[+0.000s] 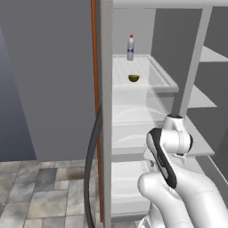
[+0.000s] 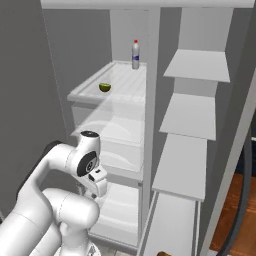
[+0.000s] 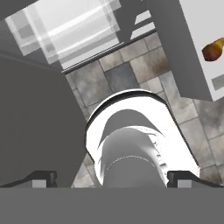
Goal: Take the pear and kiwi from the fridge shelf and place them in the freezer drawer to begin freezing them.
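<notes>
Nearest the hand camera, the gripper (image 3: 111, 179) is pointing down at tiled floor (image 3: 131, 65), jaws standing wide apart, gripping nothing. Kiwi (image 1: 133, 78) is sitting on the fridge shelf (image 1: 156, 73) before 1 bottle (image 1: 130, 47).

— What sort of place is this?
— A rendered home kitchen. A tall white fridge (image 1: 133, 111) stands open, with a ribbed white shelf (image 1: 147, 80), clear-fronted bins (image 2: 120, 135) and narrow grey door shelves (image 2: 192, 115).
— Anything inside?
— A small clear bottle with a red cap (image 1: 130, 47) and a small yellow-green fruit (image 1: 133, 78).
— And the floor?
— Mottled grey-brown stone tiles (image 1: 44, 191).
</notes>
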